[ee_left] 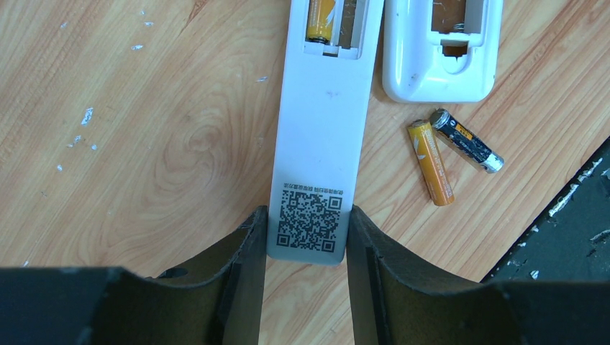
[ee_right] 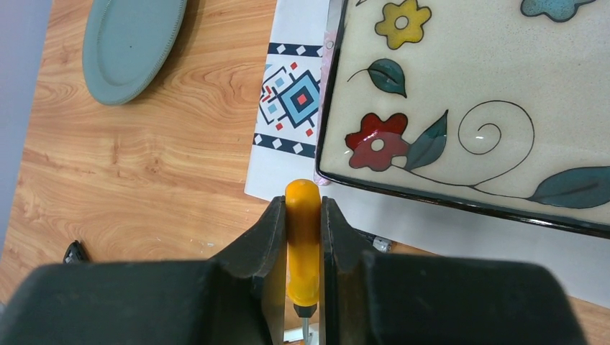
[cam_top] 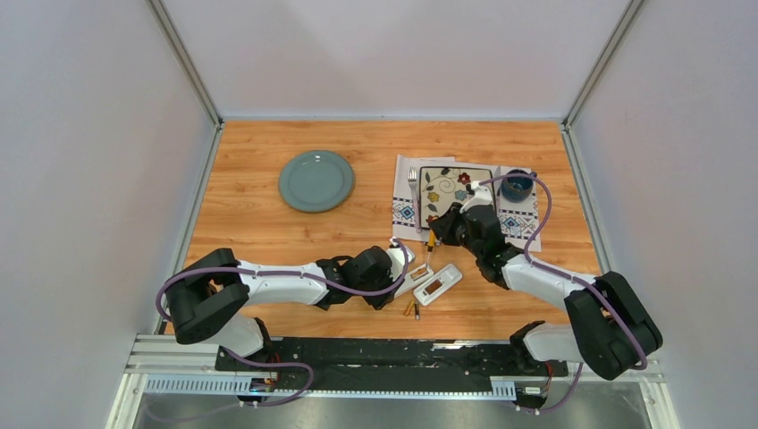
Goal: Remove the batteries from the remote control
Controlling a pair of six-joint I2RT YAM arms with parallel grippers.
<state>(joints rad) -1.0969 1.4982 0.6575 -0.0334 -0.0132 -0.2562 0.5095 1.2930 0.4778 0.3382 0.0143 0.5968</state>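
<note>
At the near edge of the surface (ee_left: 144, 158), a gold-orange battery (ee_left: 430, 163) and a dark battery (ee_left: 466, 139) lie loose beside the white remote control (ee_left: 324, 129), which the left gripper (ee_left: 307, 237) clamps by its end. A third battery (ee_left: 320, 20) sits inside. Farther off, the right gripper (ee_right: 303, 215) pinches an orange-handled screwdriver (ee_right: 303, 190).

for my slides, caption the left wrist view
Left claw grips the white remote; two batteries lie loose beside it

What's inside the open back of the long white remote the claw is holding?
One gold-orange battery lies in the remote; the slot beside it looks empty. The opening's far end runs out of the picture, so the rest is unseen.
</note>
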